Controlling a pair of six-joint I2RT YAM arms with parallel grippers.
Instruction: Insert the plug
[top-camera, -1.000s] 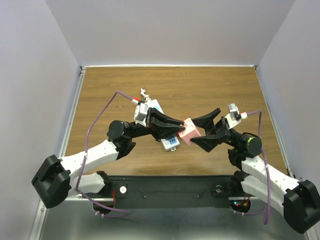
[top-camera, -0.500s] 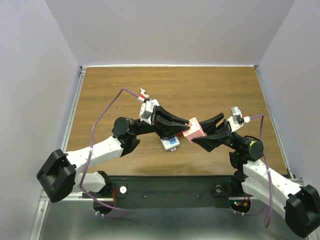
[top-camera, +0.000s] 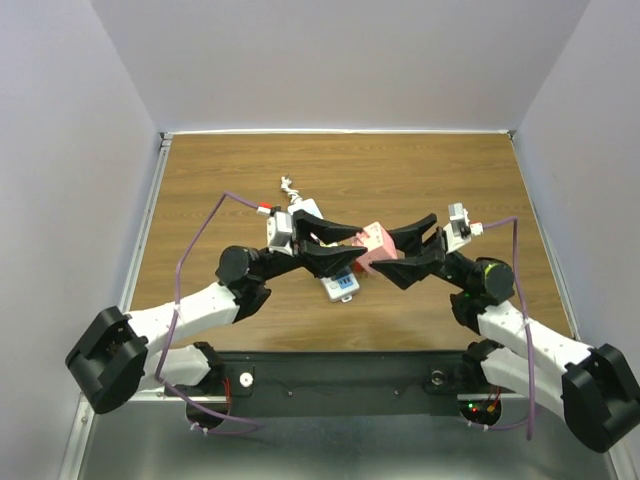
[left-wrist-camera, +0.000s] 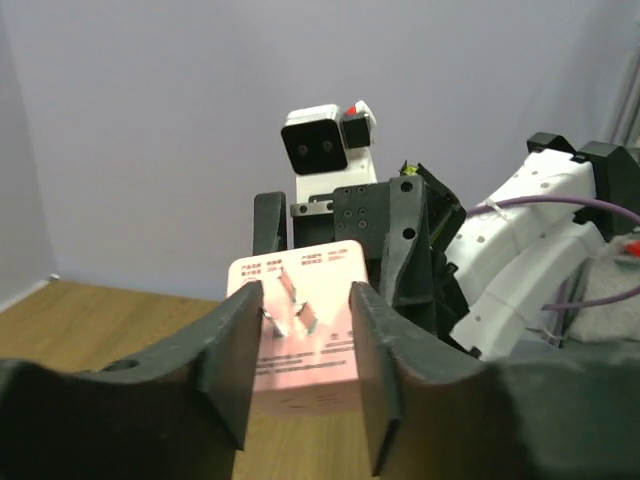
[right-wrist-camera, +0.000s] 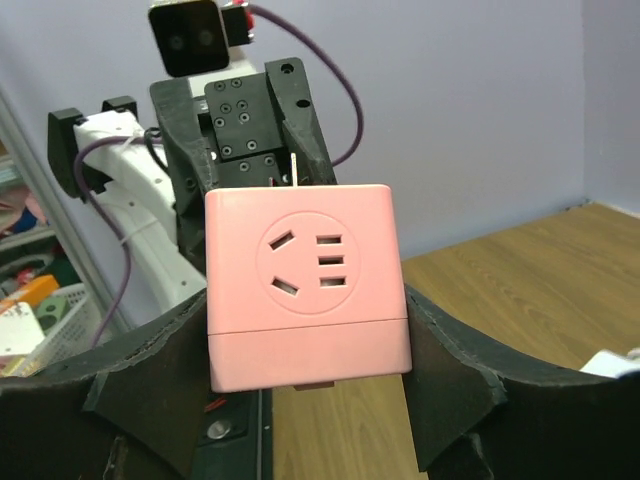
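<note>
The pink cube plug (top-camera: 372, 243) hangs above the middle of the table, between the two grippers. My right gripper (top-camera: 386, 255) is shut on it, and in the right wrist view both pads press the sides of the plug (right-wrist-camera: 305, 285), its socket face toward that camera. My left gripper (top-camera: 354, 247) is open. Its fingers flank the plug (left-wrist-camera: 300, 335) without touching it, and the metal prongs (left-wrist-camera: 290, 310) point at the left wrist camera. A white power strip (top-camera: 341, 286) with blue sockets lies on the table under the left fingers.
A small white cord end (top-camera: 288, 184) lies on the wooden table (top-camera: 450, 170) behind the left arm. Purple cables loop off both wrists. Grey walls close in the table on three sides. A white corner (right-wrist-camera: 612, 362) shows low on the right in the right wrist view.
The right gripper has shut on the pink plug. The left gripper, which held the plug before, has opened and let it go.
</note>
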